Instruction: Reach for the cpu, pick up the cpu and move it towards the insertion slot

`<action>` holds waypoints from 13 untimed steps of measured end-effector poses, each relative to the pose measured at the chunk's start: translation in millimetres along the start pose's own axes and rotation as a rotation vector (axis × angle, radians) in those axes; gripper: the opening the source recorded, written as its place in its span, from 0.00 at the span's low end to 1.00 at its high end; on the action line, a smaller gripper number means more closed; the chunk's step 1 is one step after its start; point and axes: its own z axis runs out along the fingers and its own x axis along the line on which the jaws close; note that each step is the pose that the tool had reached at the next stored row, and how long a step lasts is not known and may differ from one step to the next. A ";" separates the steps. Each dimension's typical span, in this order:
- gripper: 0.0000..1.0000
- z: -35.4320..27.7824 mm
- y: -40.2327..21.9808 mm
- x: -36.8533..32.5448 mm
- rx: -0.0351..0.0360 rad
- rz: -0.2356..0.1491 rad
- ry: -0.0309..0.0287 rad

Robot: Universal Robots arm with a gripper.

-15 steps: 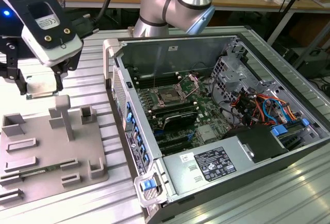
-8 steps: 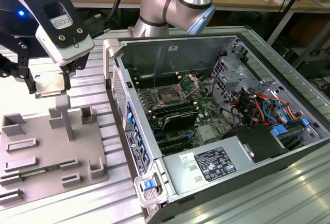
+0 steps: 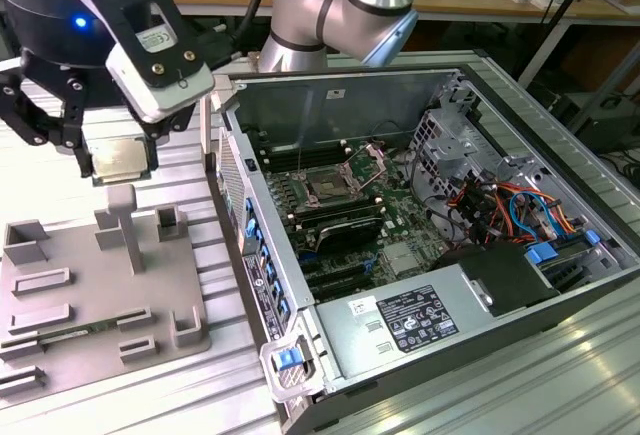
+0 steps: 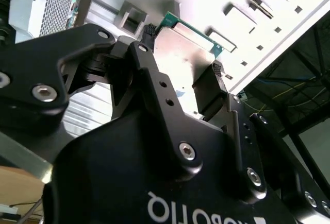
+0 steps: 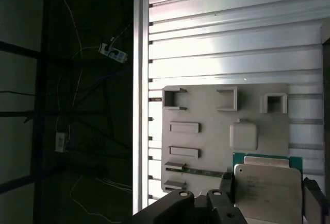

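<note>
The cpu (image 3: 120, 158) is a flat square chip with a silvery top and a green rim. It hangs above the grey tray's far edge at the exterior view's left. My gripper (image 3: 118, 162) is shut on the cpu, a black finger on each side. In the first wrist view the cpu (image 5: 268, 188) sits between the fingers (image 5: 227, 183) over the tray. In the second wrist view its pale face (image 4: 180, 59) shows between the finger pads (image 4: 210, 92). The insertion slot (image 3: 329, 188) lies inside the open computer case, its metal bracket (image 3: 372, 162) hinged up, well apart from the cpu.
A grey plastic tray (image 3: 100, 295) with raised posts and recesses lies on the slatted aluminium table (image 3: 560, 375). The case wall (image 3: 232, 170) stands between tray and motherboard. A power supply (image 3: 420, 317), drive cage (image 3: 450, 140) and cables (image 3: 500, 200) crowd the case. The table's edge (image 5: 140, 80) drops off beside the tray.
</note>
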 end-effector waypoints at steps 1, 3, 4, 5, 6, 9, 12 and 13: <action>0.55 -0.1 -0.1 -5.3 -0.0001 0.000 0.0011; 0.55 -0.1 -0.2 -13.8 -0.0002 0.000 0.0022; 0.55 -0.3 -0.2 -18.5 0.0000 0.000 0.0028; 0.55 -0.3 -0.2 -21.1 -0.0001 0.000 0.0029; 0.55 -0.3 -0.3 -23.9 -0.0001 0.000 0.0031; 0.55 -0.4 -0.4 -34.0 -0.0002 0.000 0.0032; 0.55 -0.5 -0.1 -41.5 -0.0001 0.000 0.0033; 0.55 -0.5 0.0 -43.7 -0.0001 0.000 0.0033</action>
